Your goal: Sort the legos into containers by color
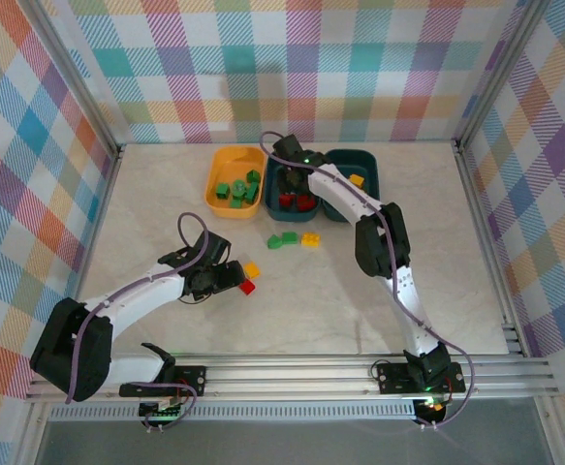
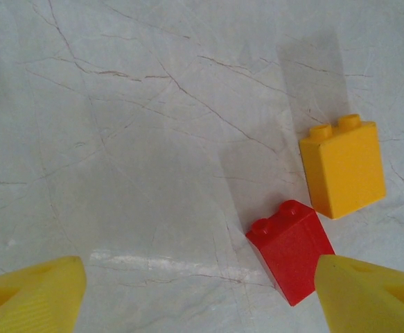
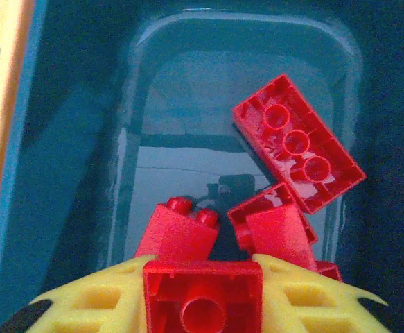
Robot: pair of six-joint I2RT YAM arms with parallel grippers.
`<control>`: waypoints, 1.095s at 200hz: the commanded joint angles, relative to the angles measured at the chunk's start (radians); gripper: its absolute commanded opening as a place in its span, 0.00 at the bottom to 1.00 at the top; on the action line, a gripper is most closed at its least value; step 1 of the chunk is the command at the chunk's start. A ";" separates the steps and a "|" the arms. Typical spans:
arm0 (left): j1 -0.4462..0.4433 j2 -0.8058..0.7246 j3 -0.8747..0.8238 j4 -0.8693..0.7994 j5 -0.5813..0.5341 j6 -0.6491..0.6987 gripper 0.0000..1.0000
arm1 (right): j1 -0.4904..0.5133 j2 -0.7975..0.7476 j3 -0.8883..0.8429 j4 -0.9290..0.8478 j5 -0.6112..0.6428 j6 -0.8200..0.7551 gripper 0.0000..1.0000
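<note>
Red brick held in right pincer over teal tub

Lower part of nearest red brick beyond the bottom edge

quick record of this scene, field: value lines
left gripper: open, by loose red brick and loose yellow brick
right gripper: held red brick between fingers, over middle teal tub
middle teal tub: red bricks
orange tub: green bricks
right teal tub: single yellow brick
table: loose green bricks
</note>
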 commanded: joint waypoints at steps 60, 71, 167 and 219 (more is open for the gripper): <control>-0.087 0.053 0.059 -0.030 -0.013 -0.007 0.84 | 0.031 -0.189 -0.160 0.095 0.073 -0.048 0.55; -0.093 0.074 0.066 -0.028 -0.019 -0.007 0.83 | 0.046 -0.256 -0.219 0.130 0.080 -0.056 0.57; -0.130 0.227 0.132 0.034 0.026 -0.179 0.73 | 0.069 -0.706 -0.862 0.338 0.038 0.024 0.62; -0.130 0.306 0.152 0.071 0.039 -0.214 0.61 | 0.069 -0.757 -0.973 0.355 0.016 0.039 0.61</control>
